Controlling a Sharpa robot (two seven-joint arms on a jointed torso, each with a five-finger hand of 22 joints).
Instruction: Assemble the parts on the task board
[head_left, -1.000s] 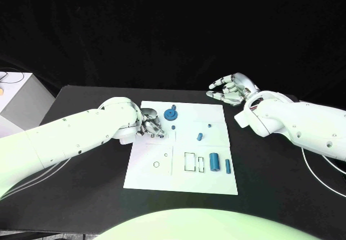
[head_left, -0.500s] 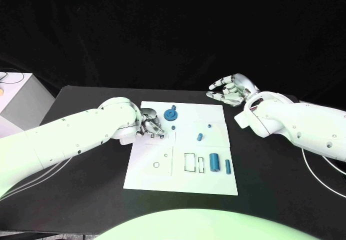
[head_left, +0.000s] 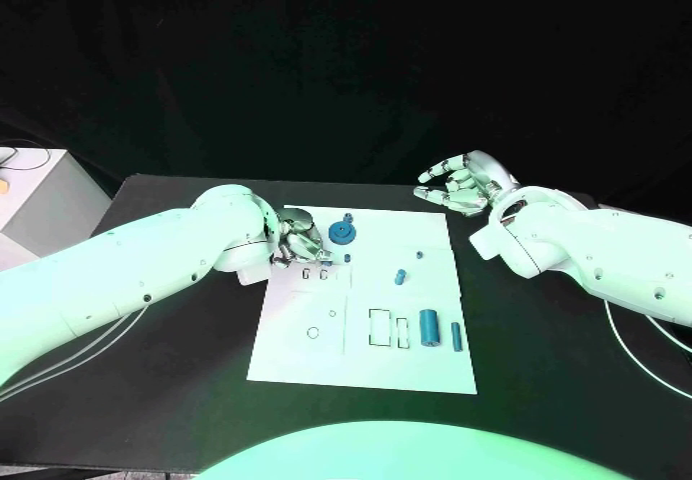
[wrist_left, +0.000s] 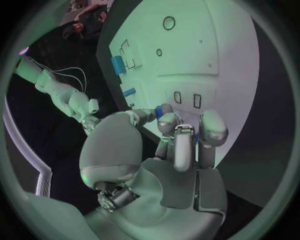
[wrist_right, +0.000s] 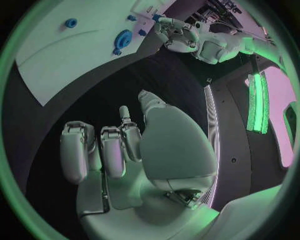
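Note:
The white task board (head_left: 310, 350) lies mid-table. My left hand (head_left: 300, 242) hovers over its far left part, beside the blue gear (head_left: 342, 231). In the left wrist view its fingers (wrist_left: 185, 145) are curled in, pinching a small blue part (wrist_left: 164, 110) just above two small slots (wrist_left: 187, 98). Two small blue pieces (head_left: 400, 273) (head_left: 420, 252) stand on the board's middle. A blue cylinder (head_left: 428, 323) and a thin blue bar (head_left: 456, 333) lie at the near right. My right hand (head_left: 462, 182) hangs off the board's far right corner, loosely curved, holding nothing.
Black table (head_left: 159, 350) surrounds the board. A white box (head_left: 36, 195) stands at the table's far left edge. Rectangular outlines (head_left: 378, 327) and a small ring hole (head_left: 313, 329) mark the board's near half. The right wrist view shows the gear (wrist_right: 123, 38) and my left hand (wrist_right: 181, 36).
My left hand has shifted slightly toward the board's far edge, still pinching the small part. The right hand has barely moved.

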